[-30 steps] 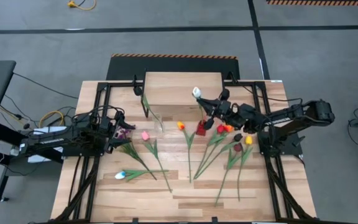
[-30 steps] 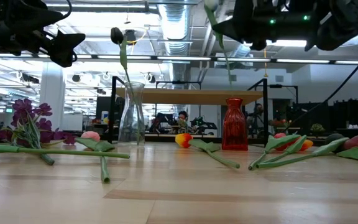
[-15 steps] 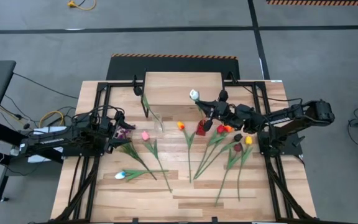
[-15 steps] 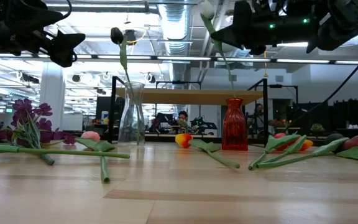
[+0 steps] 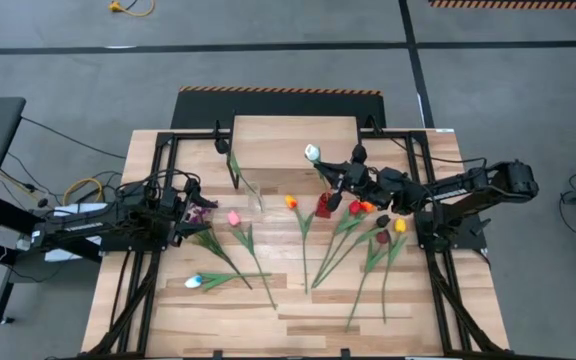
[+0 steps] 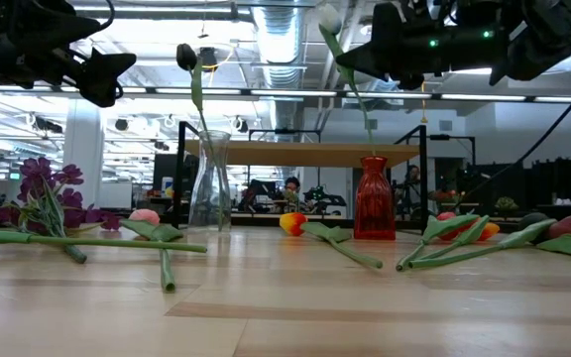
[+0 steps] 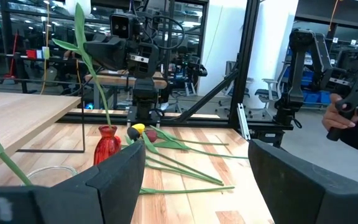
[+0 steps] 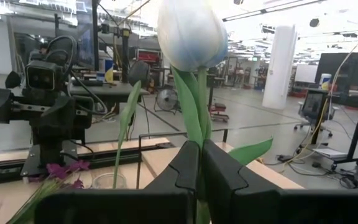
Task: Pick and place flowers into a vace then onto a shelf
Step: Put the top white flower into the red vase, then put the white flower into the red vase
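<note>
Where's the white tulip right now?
The white tulip is up in the right tool, its stem end in the mouth of the red vase, just in front of the shelf.

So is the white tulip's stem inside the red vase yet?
Looks in: in the low view the white tulip stem runs down into the red vase mouth, the right claw clamping it.

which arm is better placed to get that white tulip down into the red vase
Right. The right gripper is shut on the white tulip, whose stem end is in the red vase's mouth. The left gripper is open, by the purple sprigs.
</note>
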Robot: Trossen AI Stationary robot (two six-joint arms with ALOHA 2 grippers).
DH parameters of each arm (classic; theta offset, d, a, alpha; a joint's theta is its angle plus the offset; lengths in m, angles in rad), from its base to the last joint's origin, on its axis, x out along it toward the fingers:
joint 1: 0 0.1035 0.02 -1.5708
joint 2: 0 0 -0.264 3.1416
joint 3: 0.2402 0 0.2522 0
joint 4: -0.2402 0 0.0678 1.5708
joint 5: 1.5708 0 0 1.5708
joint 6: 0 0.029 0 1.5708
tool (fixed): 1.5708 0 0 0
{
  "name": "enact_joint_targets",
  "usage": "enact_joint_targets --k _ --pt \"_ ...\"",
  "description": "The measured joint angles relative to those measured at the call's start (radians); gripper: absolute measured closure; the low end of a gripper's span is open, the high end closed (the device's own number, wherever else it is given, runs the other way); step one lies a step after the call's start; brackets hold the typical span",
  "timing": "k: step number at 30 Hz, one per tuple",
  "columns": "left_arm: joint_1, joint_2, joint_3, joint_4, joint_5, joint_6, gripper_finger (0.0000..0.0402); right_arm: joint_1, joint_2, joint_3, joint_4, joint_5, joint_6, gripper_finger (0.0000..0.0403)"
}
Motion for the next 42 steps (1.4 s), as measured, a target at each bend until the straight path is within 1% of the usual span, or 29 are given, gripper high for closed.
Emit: enact_joint_targets --k 6,11,17,20,26,30,38,42 --pt "0.0 0.0 0.0 0.0 0.0 0.0 0.0126 0.0 0.0 0.0 -0.041 0.001 0.025 0.0396" --pt "0.0 0.0 0.0 0.0 0.0 0.0 0.0126 0.0 0.0 0.0 -0.048 0.034 0.05 0.0396" --pt "0.0 0.0 0.0 0.0 0.0 0.0 0.0126 0.002 0.0 0.0 -0.084 0.034 0.069 0.0395" --pt "0.0 0.0 0.0 -0.001 0.0 0.0 0.0126 0.003 0.0 0.0 -0.115 0.035 0.077 0.0384" --pt "0.0 0.0 0.0 -0.001 0.0 0.0 0.0126 0.003 0.0 0.0 -0.176 0.035 0.121 0.034" --pt "0.0 0.0 0.0 -0.001 0.0 0.0 0.0126 0.017 0.0 0.0 -0.231 0.048 0.122 0.032" --pt "0.0 0.0 0.0 -0.001 0.0 0.0 0.0126 0.049 -0.011 0.0 -0.36 0.05 0.121 0.0316" --pt "0.0 0.0 0.0 -0.001 0.0 0.0 0.0126 0.067 -0.018 0.0 -0.38 0.05 0.121 0.0316"
